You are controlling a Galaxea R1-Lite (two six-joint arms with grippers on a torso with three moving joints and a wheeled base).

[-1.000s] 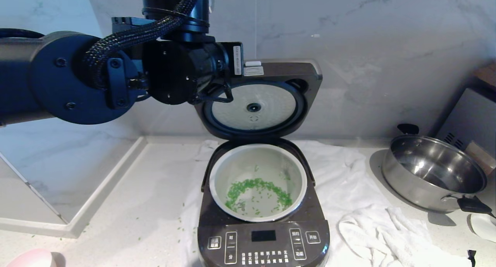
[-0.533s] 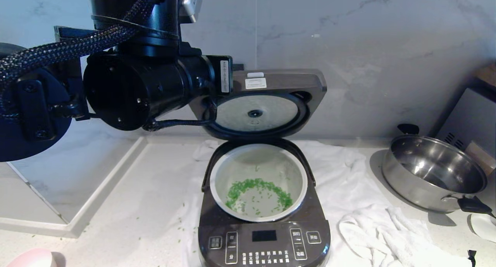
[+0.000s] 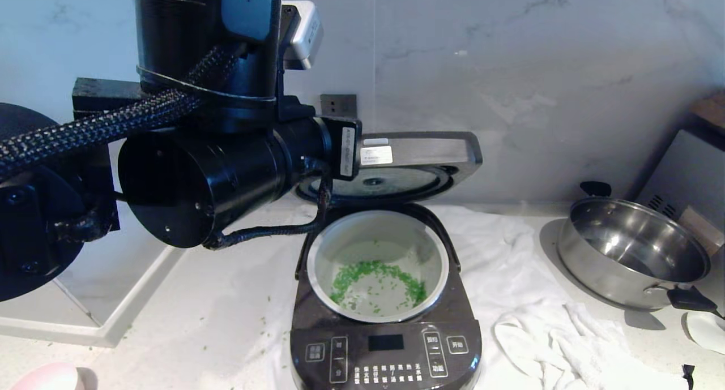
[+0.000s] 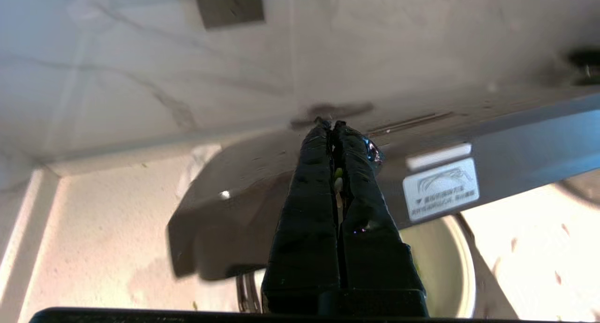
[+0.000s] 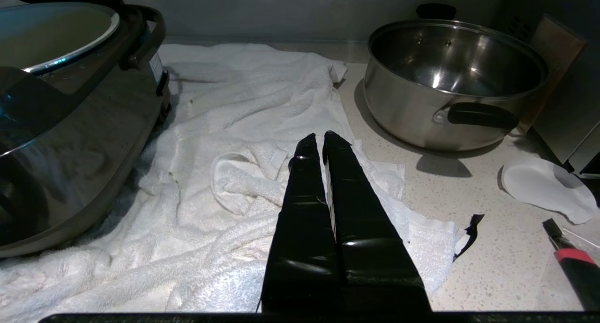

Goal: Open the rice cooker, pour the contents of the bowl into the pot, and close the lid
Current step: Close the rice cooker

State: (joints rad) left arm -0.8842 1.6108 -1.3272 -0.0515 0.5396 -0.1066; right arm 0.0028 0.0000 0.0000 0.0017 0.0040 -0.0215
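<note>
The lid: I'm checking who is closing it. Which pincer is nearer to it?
Left. The left pincer sits shut on top of the lid; the right pincer hangs over the white towel, beside the rice cooker.

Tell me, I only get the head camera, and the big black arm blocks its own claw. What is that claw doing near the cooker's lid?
Observer: The left gripper is shut, and its tips seem to rest against the outer side of the half-lowered lid.
Operator: Is it holding anything?
Observer: Nothing to speak of. Only a tiny green bit is caught in it.
Operator: And the other arm?
Observer: The right gripper is shut too. It hangs above the white towel, between the cooker and the steel pan.
</note>
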